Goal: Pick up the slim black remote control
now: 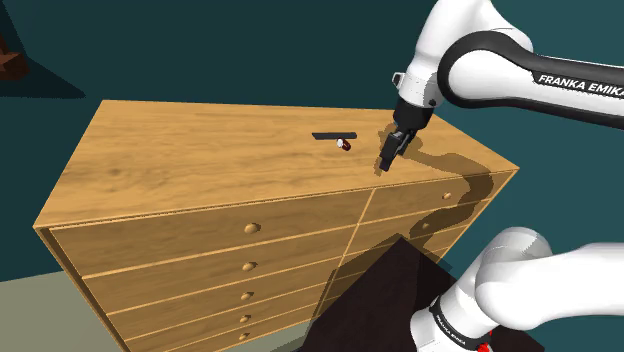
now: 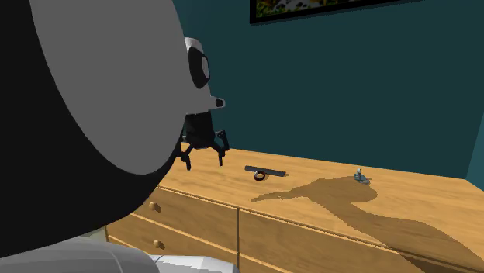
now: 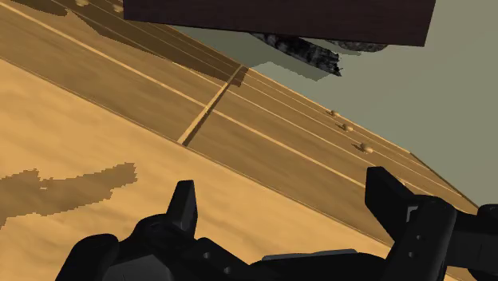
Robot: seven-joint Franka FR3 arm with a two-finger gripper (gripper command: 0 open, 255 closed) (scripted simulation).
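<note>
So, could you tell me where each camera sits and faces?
Shoulder view: beside the stand, looking down over the dresser; arm and jaws show.
Second exterior view: behind the looming arm, low along the dresser top toward the wall.
Wrist view: just behind the open jaws, facing the dresser's front edge.
Shared: the first two show the remote.

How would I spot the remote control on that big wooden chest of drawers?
Find the top of the wooden dresser, then the robot's black hand above it. Just to the shoulder view's left of the hand lies the remote, a thin, flat black bar. The small round object beside it is far shorter.
</note>
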